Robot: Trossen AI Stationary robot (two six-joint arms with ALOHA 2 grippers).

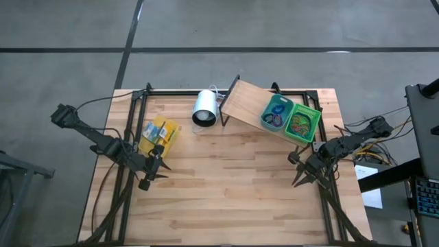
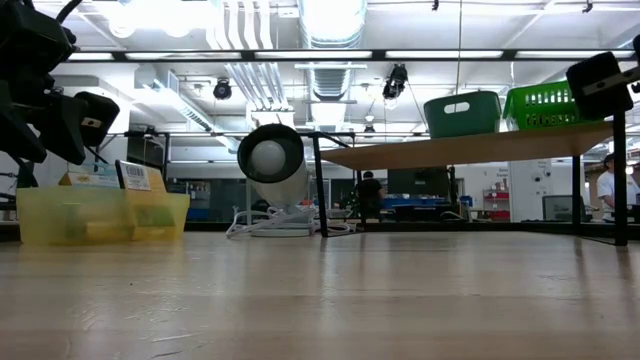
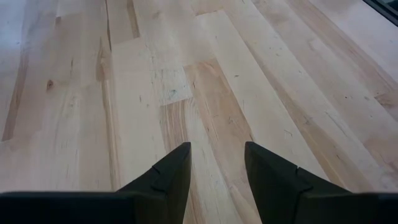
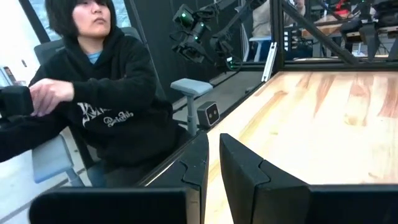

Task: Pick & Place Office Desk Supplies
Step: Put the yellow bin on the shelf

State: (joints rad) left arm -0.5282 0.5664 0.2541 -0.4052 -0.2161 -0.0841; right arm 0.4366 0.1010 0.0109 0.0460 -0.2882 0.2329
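Yellow boxes [image 1: 159, 133] lie beside the empty left gripper [image 1: 157, 168].

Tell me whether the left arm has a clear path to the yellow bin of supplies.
Probably yes: the left gripper hangs open and empty just beside the yellow bin, with only bare table between them.

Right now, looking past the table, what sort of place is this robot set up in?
Probably a robotics lab or an industrial workshop. Exposed ducts and strip lights run across the open ceiling, another robot arm stands on a frame beyond the wooden table, and a person sits in an office chair beside it.
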